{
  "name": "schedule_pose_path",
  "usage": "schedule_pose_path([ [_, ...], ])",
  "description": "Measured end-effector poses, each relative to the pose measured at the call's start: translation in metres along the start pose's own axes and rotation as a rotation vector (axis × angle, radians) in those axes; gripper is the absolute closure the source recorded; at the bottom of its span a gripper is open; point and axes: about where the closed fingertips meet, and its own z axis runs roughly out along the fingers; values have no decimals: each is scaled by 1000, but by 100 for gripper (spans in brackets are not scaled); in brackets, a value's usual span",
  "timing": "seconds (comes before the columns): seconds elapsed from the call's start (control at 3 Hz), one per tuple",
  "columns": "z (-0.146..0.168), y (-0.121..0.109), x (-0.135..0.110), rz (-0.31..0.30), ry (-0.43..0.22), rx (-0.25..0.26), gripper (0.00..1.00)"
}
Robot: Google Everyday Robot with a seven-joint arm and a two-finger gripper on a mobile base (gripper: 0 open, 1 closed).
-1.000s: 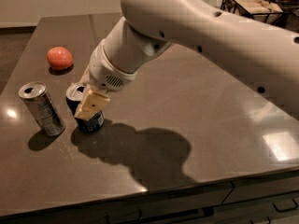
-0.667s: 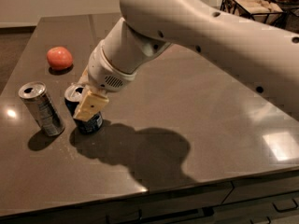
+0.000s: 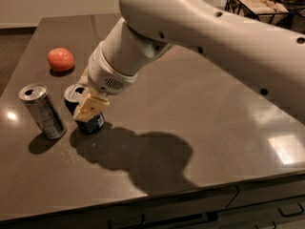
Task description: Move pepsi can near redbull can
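End effector [image 3: 86, 103] opens at the pepsi can [image 3: 91, 124], upright on the table [image 3: 205, 113] near the redbull can [image 3: 43, 112].

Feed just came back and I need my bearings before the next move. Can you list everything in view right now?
pepsi can: 1, dark blue with a silver top, standing on the left part of the table, partly hidden by the gripper
redbull can: 1, silver-grey, standing just left of the pepsi can with a small gap between them
round fruit-like object: 1, red-orange, far left of the table, behind both cans
table: 1, dark brown and glossy, fills most of the view
drawers: dark, along the table's front edge, number unclear
wire rack: 1, black, top right, beyond the table
arm: 1, white, reaching in from the upper right
gripper: 1, tan, at the pepsi can
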Motion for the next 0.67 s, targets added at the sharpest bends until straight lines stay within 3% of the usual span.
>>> schedule_pose_path([
  [0.33, 0, 1, -2, -4, 1, 0, 0],
  [0.67, 0, 1, -2, -4, 1, 0, 0],
])
